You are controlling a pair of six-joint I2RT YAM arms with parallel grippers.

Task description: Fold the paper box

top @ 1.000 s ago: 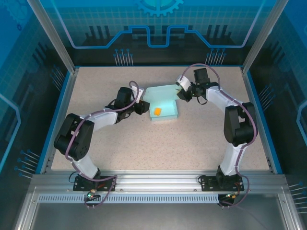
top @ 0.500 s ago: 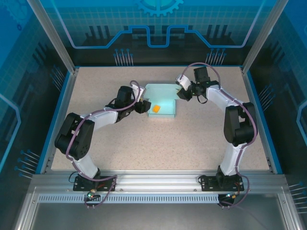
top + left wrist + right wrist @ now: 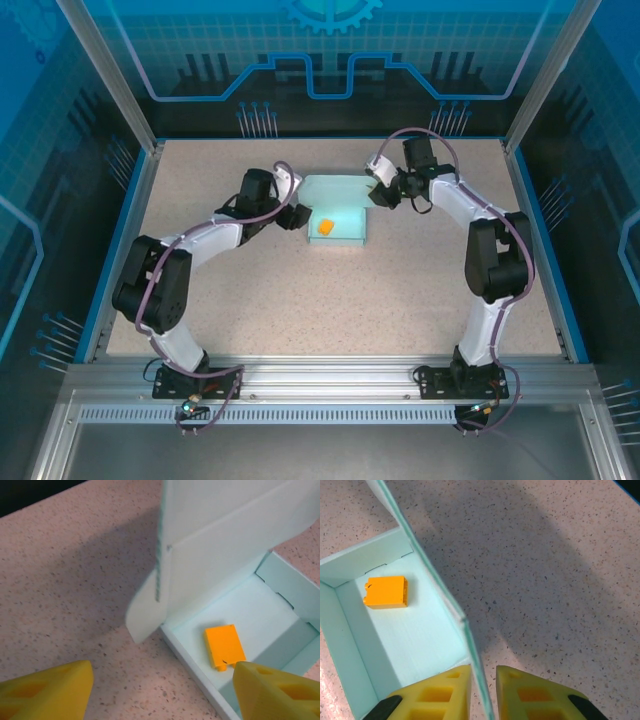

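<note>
The paper box (image 3: 345, 207) is a light teal open tray at the table's far middle, with a small orange piece (image 3: 325, 227) lying inside it. In the left wrist view its lid flap (image 3: 220, 545) stands upright behind the tray (image 3: 260, 605) and the orange piece (image 3: 224, 646). My left gripper (image 3: 297, 216) is at the box's left side, open (image 3: 162, 694), one fingertip (image 3: 272, 690) over the tray's near corner and the other over bare table. My right gripper (image 3: 378, 193) is at the box's right rear corner, slightly open around the thin upright card edge (image 3: 445, 597) of the box (image 3: 405, 635).
The speckled beige table (image 3: 330, 310) is bounded by a blue rim and aluminium posts (image 3: 150, 150) at the sides, with a metal rail (image 3: 320, 378) at the near edge by the arm bases. Open tabletop lies in front of the box.
My left gripper has opened wider and shifted slightly toward the back. The box has moved a little toward the back. The right gripper stays loosely around the card.
</note>
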